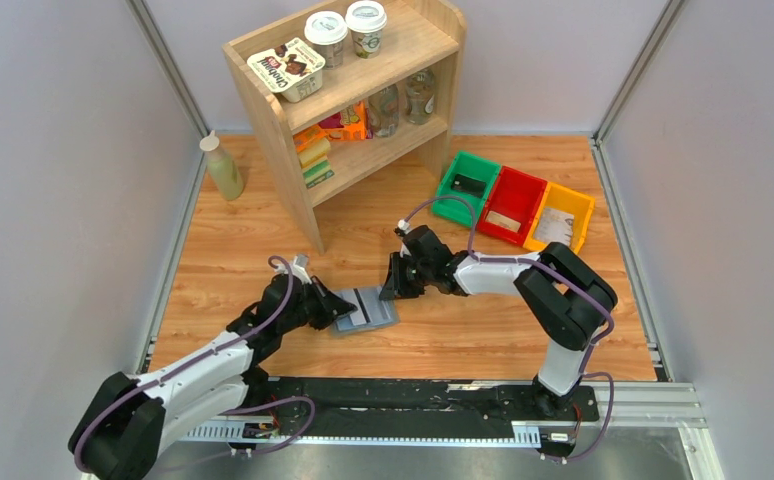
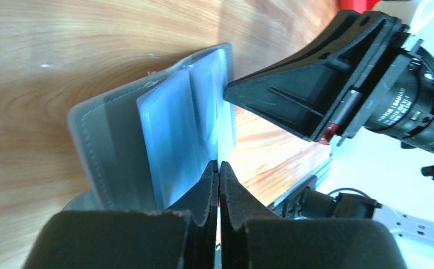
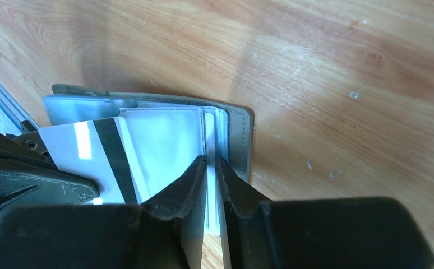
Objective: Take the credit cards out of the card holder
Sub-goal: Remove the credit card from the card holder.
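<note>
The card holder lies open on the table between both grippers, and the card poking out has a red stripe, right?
Not red: the stripe on the card poking out of the card holder is black, as the right wrist view shows. The rest holds.

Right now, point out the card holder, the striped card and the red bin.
card holder [image 3: 246, 143], right wrist view, grey outer cover.
striped card [image 3: 118, 159], right wrist view, black stripe.
red bin [image 1: 521, 183], top view, far wall.
</note>
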Robot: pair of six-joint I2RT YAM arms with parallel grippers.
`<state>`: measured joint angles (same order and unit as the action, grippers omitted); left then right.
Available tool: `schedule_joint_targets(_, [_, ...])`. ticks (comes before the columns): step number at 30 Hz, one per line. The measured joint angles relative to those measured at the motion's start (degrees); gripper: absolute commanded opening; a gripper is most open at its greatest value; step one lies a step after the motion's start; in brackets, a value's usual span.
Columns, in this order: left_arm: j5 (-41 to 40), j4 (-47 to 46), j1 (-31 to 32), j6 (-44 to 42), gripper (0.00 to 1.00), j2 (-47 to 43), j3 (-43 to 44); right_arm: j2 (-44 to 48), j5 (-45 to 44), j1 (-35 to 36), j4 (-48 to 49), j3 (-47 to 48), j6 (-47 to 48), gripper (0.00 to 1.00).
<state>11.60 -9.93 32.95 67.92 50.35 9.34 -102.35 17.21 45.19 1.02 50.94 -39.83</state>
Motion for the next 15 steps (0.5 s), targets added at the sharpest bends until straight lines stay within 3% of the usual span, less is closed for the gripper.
schedule_joint_targets(6, [-3.9, 12.6, 0.0, -4.5, 0.0, -4.1, 3.0, 0.1, -0.4, 0.1, -0.3, 0.2, 0.0, 0.21])
schedule_joint_targets(15, [-7.4, 22.4, 0.0, -8.5, 0.0, -5.2, 5.0, 0.8, -1.9, 0.4, -3.2, 1.1, 0.2, 0.28])
